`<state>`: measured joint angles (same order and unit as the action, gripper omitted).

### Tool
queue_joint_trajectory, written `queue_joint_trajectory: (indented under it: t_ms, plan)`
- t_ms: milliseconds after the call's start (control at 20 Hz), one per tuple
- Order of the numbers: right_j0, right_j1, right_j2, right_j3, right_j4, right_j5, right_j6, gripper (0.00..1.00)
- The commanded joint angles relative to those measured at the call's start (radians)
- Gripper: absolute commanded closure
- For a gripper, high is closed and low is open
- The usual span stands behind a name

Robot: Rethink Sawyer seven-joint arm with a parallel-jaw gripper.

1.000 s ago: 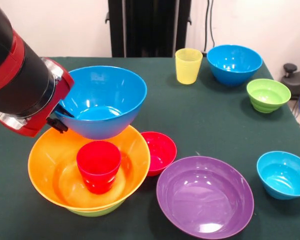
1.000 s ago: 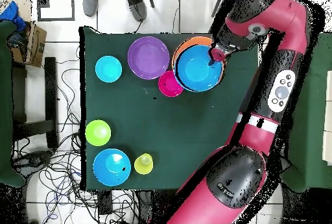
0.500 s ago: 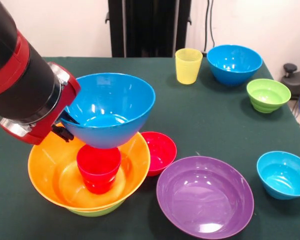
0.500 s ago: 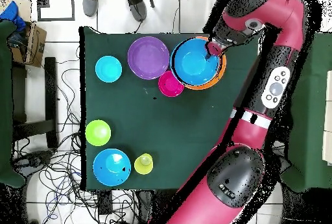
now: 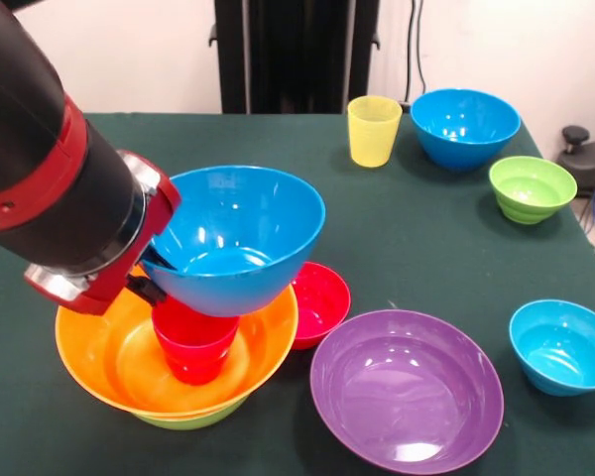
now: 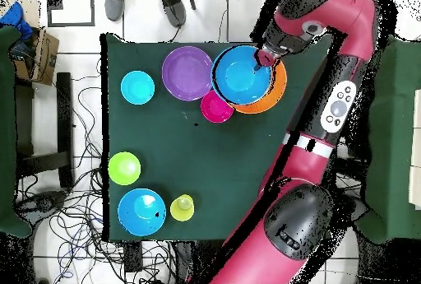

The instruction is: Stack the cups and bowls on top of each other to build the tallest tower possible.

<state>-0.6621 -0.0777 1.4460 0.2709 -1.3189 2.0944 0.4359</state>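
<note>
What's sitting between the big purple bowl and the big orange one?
A small red bowl sits between the purple bowl and the orange bowl, close beside both rims. The front view shows it best.

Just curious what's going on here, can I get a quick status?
Gripper shut on blue bowl. Bowl over red cup in orange bowl. Cup in the way below.

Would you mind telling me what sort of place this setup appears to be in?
Most likely a robotics lab: a red and black robot arm works over a green cloth-covered table, loose cables sprawl across a tiled floor, and coloured plastic bowls serve as test props.
</note>
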Motion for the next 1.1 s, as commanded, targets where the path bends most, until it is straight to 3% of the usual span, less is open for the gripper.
queue_joint_trajectory:
  t_ms: [50,650,1100]
  plan:
    - [0.005,0.005,0.127,-0.061,-0.197,-0.03,-0.384,1.0]
    - [-0.014,-0.002,0.232,-0.067,-0.366,-0.033,-0.46,1.0]
    - [-0.022,-0.023,0.254,-0.053,-0.464,-0.056,-0.504,1.0]
